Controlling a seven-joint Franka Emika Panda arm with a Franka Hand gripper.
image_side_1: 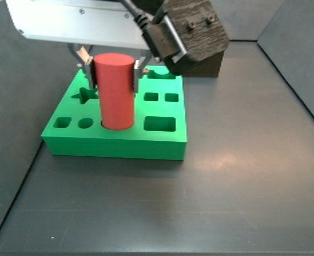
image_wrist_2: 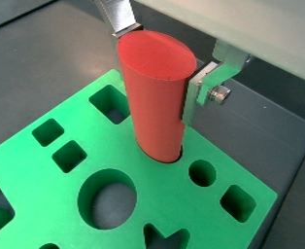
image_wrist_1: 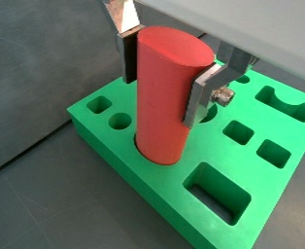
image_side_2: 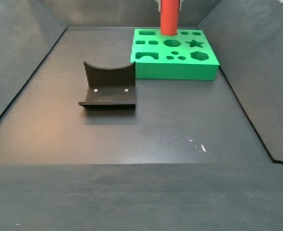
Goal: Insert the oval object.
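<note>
Oval object [image_wrist_1: 164, 92] stands in green block [image_wrist_1: 155, 185], claw [image_wrist_1: 164, 70] gripping its top.

Dark fixture [image_side_2: 106, 87] on floor (upright bracket).

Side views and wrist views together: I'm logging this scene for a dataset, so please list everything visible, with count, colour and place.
oval object: one, red, upright, lower end in a hole of the green block, between the pincer fingers.
green block: one, green, many shaped holes, on the floor toward a back corner.
fixture: one, dark, on the floor apart from the block.
floor: one, dark grey, walled.
pincer: one, silver fingers flanking the peg's top; contact cannot be told.
</note>
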